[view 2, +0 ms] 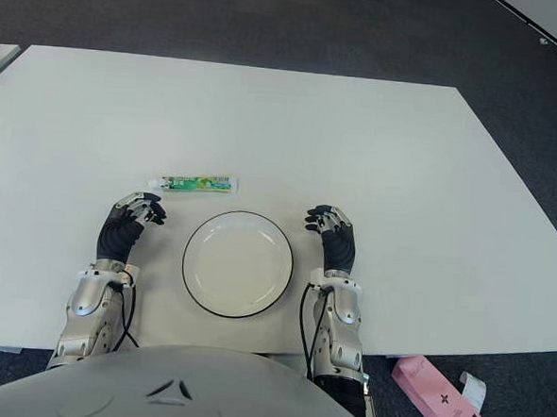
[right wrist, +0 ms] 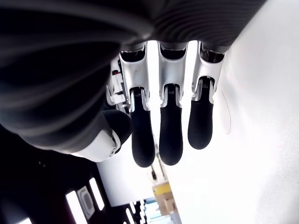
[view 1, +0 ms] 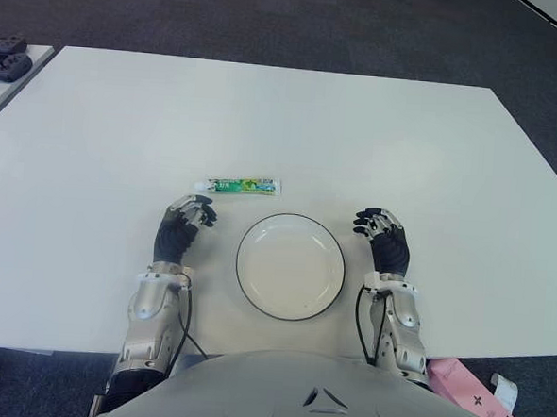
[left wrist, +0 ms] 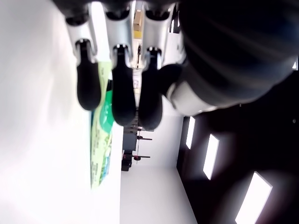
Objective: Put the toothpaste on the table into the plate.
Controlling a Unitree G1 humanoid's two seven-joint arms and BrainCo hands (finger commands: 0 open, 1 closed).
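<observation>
Toothpaste (view 1: 245,185) lying flat on the white table (view 1: 433,152), just beyond the far rim of the plate (view 1: 290,266), not touching it and in neither hand. Nothing in the plate, so task judged not begun: reaching, grasping, lifting and placing all left. Left hand (view 1: 181,226) beside the plate's left edge, fingers loosely curled, holding nothing, tips close to the tube. Right hand (view 1: 384,240) beside the plate's right edge, equally relaxed and empty.

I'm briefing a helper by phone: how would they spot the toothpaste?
On the white table, find the round white plate between the robot's hands. Just beyond its far rim lies the toothpaste: a small green-and-white tube lying flat, the only colourful thing there.
</observation>
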